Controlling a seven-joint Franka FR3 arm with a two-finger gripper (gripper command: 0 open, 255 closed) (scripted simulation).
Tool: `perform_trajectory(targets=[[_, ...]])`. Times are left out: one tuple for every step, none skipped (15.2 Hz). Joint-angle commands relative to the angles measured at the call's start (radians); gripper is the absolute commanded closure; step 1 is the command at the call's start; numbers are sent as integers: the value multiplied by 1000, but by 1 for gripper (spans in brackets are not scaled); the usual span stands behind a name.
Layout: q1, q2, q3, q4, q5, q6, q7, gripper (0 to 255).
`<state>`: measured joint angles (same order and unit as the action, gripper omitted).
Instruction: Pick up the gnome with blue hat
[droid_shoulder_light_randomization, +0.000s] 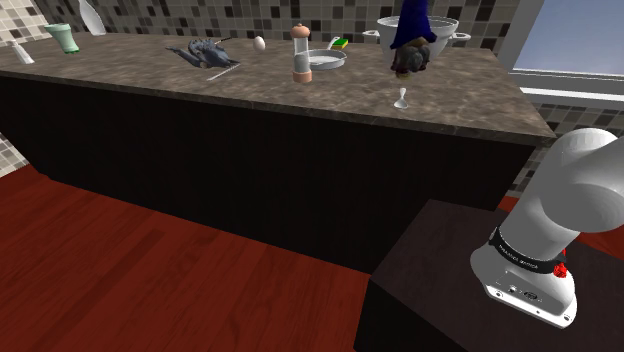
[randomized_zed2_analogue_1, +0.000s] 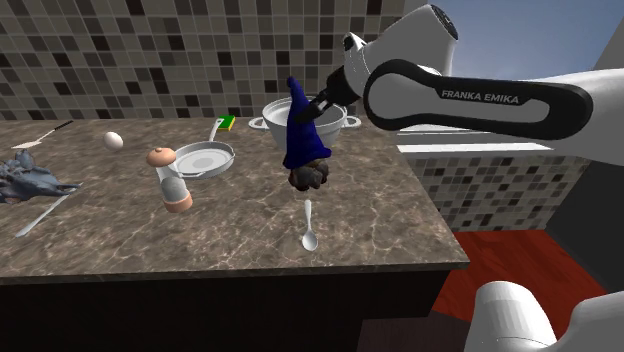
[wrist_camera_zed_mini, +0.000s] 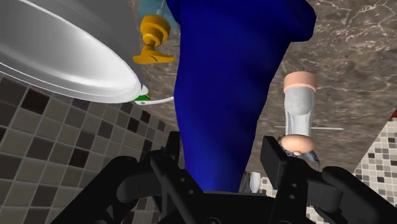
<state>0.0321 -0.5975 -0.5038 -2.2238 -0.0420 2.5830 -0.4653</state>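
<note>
The gnome (randomized_zed2_analogue_1: 303, 135) has a tall blue cone hat and a dark grey body, and it hangs upright in the air above the marbled counter (randomized_zed2_analogue_1: 220, 220). My gripper (randomized_zed2_analogue_1: 318, 108) is shut on the blue hat near its tip. In the shoulder view the gnome (droid_shoulder_light_randomization: 411, 40) floats over the counter's right part, head upward. The wrist view has the blue hat (wrist_camera_zed_mini: 232, 83) clasped between my two black fingers (wrist_camera_zed_mini: 167, 159), with the gripper (wrist_camera_zed_mini: 222, 167) closed around it.
A white spoon (randomized_zed2_analogue_1: 309, 228) lies under the gnome. A metal pot (randomized_zed2_analogue_1: 340, 118) stands behind it. A pepper mill (randomized_zed2_analogue_1: 173, 180), a pan (randomized_zed2_analogue_1: 203, 158), an egg (randomized_zed2_analogue_1: 114, 141) and a grey figure (randomized_zed2_analogue_1: 25, 180) stand further along the counter. Tiled wall behind.
</note>
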Motion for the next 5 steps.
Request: perform_trajectory(targets=[[1,3,6,32,0,-26,5,255],[1,5,8,47,1,-39,7,255],[2,8,9,62,1,-51,9,255],[2,8,10,64,1,-53,9,255],[2,8,10,64,1,-53,9,255]])
